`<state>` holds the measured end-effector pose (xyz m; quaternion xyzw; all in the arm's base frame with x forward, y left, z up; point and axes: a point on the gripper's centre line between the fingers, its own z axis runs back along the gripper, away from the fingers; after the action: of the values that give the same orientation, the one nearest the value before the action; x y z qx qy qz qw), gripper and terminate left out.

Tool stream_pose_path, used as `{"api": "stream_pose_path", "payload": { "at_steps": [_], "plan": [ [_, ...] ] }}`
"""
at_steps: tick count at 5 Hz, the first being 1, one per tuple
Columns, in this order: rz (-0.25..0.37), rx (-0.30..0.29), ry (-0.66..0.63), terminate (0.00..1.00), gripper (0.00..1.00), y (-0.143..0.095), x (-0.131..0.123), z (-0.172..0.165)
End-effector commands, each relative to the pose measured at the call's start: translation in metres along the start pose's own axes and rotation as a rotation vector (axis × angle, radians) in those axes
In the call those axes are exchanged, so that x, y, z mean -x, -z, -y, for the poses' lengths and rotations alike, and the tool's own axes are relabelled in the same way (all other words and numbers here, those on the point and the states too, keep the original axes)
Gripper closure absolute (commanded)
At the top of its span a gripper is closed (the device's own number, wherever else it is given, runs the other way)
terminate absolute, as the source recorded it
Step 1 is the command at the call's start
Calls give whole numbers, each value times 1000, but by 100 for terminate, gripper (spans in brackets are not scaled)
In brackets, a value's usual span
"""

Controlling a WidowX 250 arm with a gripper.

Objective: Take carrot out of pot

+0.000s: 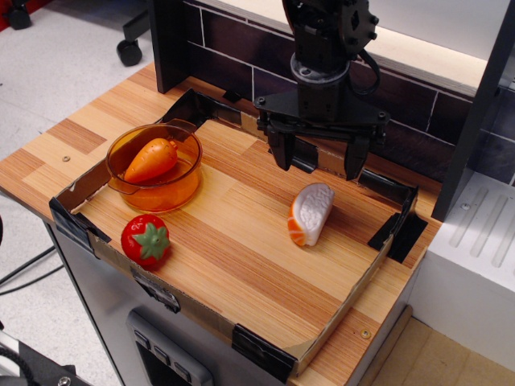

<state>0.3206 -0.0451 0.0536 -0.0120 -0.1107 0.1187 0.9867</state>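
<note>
The carrot [150,160] lies tilted inside the amber pot [187,186] at the far left of the wooden table [241,257], seemingly leaning on the rim. A red strawberry [146,240] sits just in front of the pot; an orange-and-white wedge [310,213] lies to the right. My gripper [319,158] hangs wide open and empty above the wedge, well right of the carrot.

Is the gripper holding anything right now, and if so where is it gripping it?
Nothing is held. The gripper hangs open and empty above the table; the carrot lies in the pot.
</note>
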Motion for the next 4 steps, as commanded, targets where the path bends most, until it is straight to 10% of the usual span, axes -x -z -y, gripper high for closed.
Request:
{"api": "stream_pose_path", "payload": {
  "at_steps": [1,3,4],
  "plan": [
    [0,0,0,0,0,0,0,0],
    [30,120,18,0,0,-48,-25,-22],
    [20,76,100,0,0,-49,-23,-54]
  ]
}}
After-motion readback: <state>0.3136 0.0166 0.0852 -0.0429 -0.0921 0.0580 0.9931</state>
